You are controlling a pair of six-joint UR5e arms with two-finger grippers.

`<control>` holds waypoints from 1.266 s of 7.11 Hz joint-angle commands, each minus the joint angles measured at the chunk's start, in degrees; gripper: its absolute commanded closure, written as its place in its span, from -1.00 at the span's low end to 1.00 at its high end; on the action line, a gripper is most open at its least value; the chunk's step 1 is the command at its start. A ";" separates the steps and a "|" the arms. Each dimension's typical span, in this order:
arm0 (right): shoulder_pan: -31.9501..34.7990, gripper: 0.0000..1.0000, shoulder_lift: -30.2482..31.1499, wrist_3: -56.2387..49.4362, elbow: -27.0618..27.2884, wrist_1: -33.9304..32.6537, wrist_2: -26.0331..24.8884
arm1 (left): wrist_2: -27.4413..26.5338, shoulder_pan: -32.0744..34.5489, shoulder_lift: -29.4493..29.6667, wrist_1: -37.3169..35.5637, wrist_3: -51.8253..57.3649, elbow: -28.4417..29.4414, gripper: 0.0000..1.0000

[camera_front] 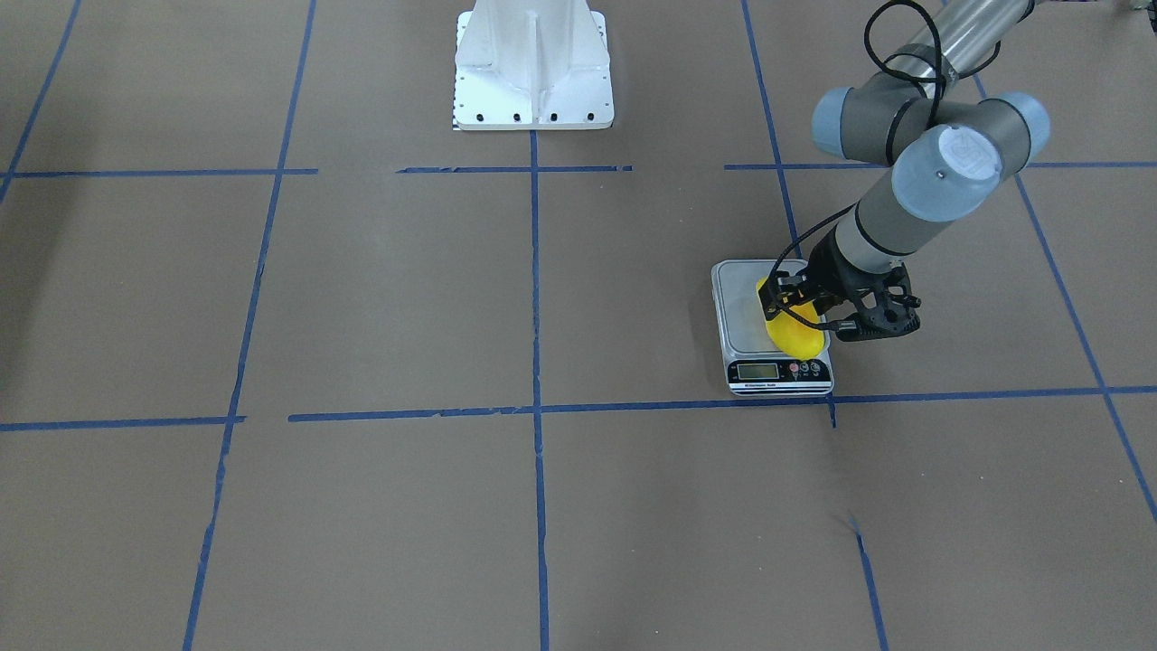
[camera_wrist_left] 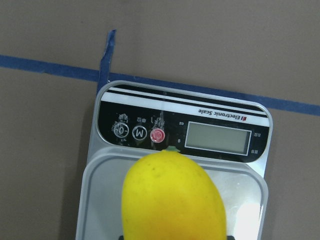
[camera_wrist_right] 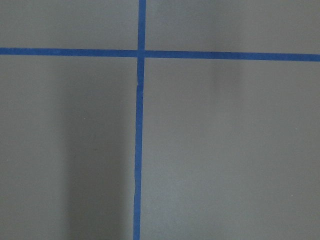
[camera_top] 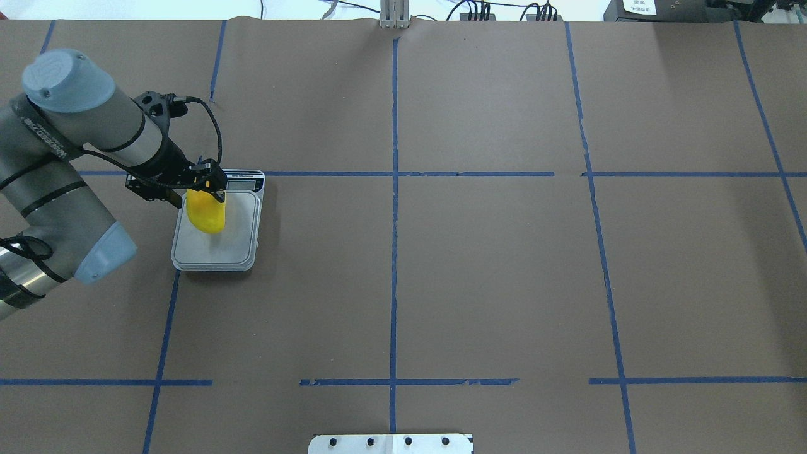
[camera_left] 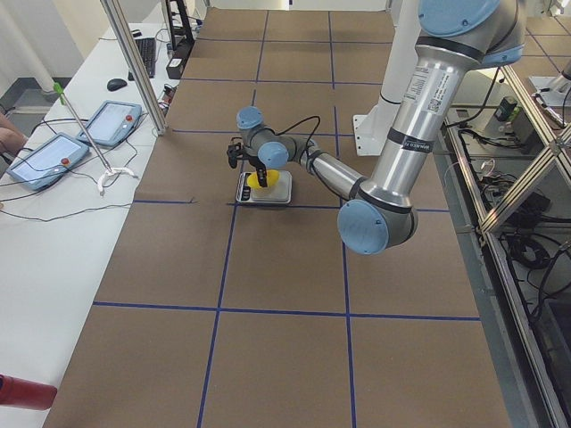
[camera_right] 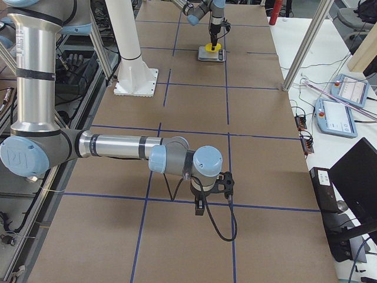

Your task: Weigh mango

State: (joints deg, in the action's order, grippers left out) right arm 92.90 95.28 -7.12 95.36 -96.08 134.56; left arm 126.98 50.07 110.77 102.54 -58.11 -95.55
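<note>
Toward the right end of the tabletop (camera_right: 194,106), the right gripper (camera_right: 209,191) hung pointing downward, and whether its jaws were open or closed could not be told. Farther off, in the left half and somewhat nearer the operators' edge than the robot's, the left gripper (camera_top: 207,186) was opening to release the mango (camera_top: 207,215). The fruit was on its side at the platform of the scale (camera_top: 217,254), one tip pointing toward the display (camera_wrist_left: 217,138); contact with the platform could not be made out.
</note>
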 commanded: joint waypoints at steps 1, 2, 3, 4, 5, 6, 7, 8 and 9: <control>0.00 -1.00 0.00 0.00 0.00 -0.07 0.00 | 0.37 7.72 -1.34 -8.86 11.98 -5.14 -1.00; 0.00 -1.00 0.00 0.00 0.00 -0.07 0.00 | 0.37 11.50 -1.26 -15.81 20.40 -7.18 -1.00; 0.00 -1.00 0.00 0.00 0.00 -0.07 0.00 | 0.46 17.89 -1.78 -20.23 31.02 -7.20 -1.00; 0.00 -1.00 0.00 0.00 0.00 -0.07 0.00 | 0.55 23.52 -3.96 -22.80 40.26 -6.76 -1.00; 0.00 -1.00 0.00 0.00 0.00 -0.07 0.00 | 0.81 29.67 -7.46 -22.82 49.84 -5.54 -1.00; 0.00 -1.00 0.00 0.00 0.00 -0.07 0.00 | 3.25 35.12 -12.11 -21.95 56.98 -3.26 -1.00; 0.00 -1.00 0.00 0.00 0.00 -0.07 0.00 | 5.89 36.83 -13.98 -21.94 61.92 -0.46 -1.00; 0.00 -1.00 0.00 0.09 0.00 -0.07 0.00 | 6.26 37.72 -14.18 -21.94 64.23 3.66 -1.00; 0.00 -1.00 0.09 0.00 0.00 0.01 0.00 | 6.26 37.81 -14.35 -21.94 64.26 5.09 -1.00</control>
State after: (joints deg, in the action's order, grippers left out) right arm 92.90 95.29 -7.08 95.36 -96.13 134.56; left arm 132.73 87.06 97.03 80.58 4.44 -93.23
